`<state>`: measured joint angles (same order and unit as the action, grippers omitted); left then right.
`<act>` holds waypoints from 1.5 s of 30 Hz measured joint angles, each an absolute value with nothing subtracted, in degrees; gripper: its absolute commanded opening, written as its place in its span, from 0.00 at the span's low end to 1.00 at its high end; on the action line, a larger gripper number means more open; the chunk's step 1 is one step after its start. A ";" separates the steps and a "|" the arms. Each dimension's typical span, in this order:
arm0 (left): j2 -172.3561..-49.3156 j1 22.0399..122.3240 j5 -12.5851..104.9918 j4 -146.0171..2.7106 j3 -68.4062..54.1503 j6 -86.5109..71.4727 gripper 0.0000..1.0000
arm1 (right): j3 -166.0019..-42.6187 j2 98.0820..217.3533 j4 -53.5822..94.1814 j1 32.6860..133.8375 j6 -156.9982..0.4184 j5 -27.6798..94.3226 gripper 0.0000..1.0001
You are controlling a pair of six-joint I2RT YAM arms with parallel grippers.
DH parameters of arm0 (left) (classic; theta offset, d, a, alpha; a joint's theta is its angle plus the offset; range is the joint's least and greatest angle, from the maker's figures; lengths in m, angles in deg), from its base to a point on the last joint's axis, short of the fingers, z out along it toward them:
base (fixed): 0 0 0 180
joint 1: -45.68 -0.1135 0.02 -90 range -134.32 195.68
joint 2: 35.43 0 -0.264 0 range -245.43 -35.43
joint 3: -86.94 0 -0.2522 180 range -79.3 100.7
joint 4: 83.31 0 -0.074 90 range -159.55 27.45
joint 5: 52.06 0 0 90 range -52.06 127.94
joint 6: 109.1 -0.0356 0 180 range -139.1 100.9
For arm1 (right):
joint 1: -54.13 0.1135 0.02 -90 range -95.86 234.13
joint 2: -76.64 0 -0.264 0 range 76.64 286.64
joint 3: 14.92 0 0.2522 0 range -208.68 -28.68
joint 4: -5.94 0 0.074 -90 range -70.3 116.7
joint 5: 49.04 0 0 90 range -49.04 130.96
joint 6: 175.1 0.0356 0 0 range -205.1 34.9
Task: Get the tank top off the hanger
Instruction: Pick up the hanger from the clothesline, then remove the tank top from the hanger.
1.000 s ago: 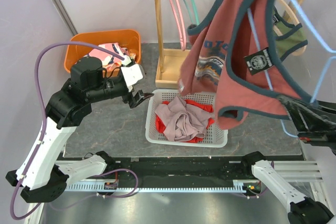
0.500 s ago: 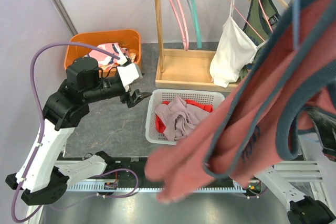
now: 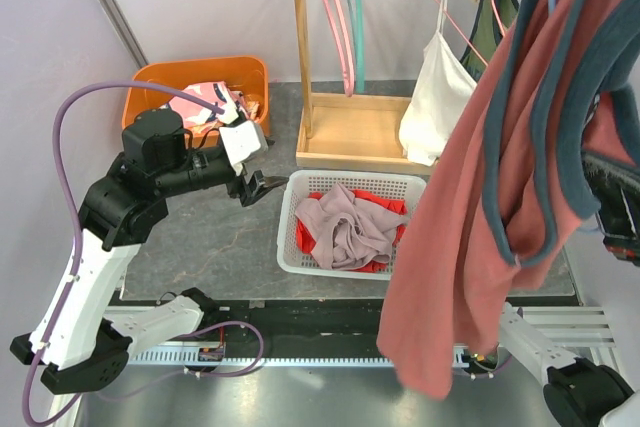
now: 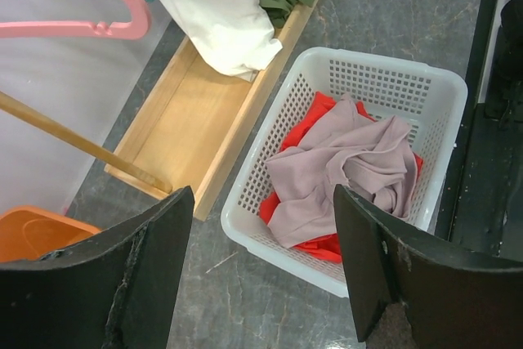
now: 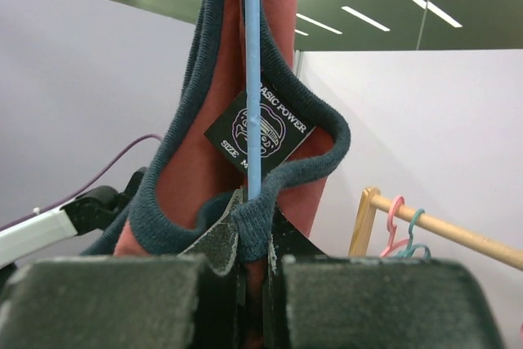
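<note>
The tank top [image 3: 440, 277] hangs on a blue hanger [image 5: 252, 79] at the right side of the scene, lifted high above the worktop [image 3: 220, 237]. Its long axis runs roughly top to bottom, straps up at the hanger and hem dangling low near the front edge. The right pincer [image 5: 249, 217] is clamped narrow on the hanger's wire just under the neckline, with the dark trim of the neck bunched against its jaws (the size label sits right above them).

That arm is taken up with carrying, so the free one matters. The left pincer [image 3: 262, 187] is spread wide and holds nothing. Its wrist view looks down between the two fingers [image 4: 106, 284] at the white basket [image 4: 384, 79] of clothes and the base of the wooden rack [image 3: 300, 47].

The garment therefore lies to the left pincer's right and above it, well apart, across the basket. My judgement is that the next move turns on this gap. The left arm would have to swing right and upward to reach the hanging cloth, then draw it down along its length while the right keeps the hanger up.
</note>
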<state>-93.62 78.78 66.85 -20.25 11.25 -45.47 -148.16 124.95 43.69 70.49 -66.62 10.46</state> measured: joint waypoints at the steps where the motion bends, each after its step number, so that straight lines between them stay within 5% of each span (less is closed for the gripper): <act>1: -93.60 78.76 66.91 -20.25 11.25 -45.47 0.76 | -148.57 125.63 43.08 70.23 -66.56 10.61 0.00; 13: -93.36 78.48 68.09 -20.25 11.29 -45.34 0.75 | -146.45 134.50 36.24 66.52 -65.14 11.86 0.00; 18: -93.10 78.48 68.12 -19.90 11.64 -45.32 0.76 | -136.73 134.15 35.34 65.99 -64.79 8.45 0.00; 30: -89.36 78.48 66.94 -14.77 17.47 -47.15 0.95 | -114.41 128.32 50.21 67.78 -72.29 -4.84 0.00; 38: -87.61 78.50 74.00 -15.97 26.30 -49.75 0.93 | -96.99 119.01 53.79 70.98 -78.67 -10.87 0.00; 45: -95.50 78.59 80.73 -18.79 29.91 -51.37 0.96 | -95.79 117.72 57.16 74.82 -82.06 -11.33 0.00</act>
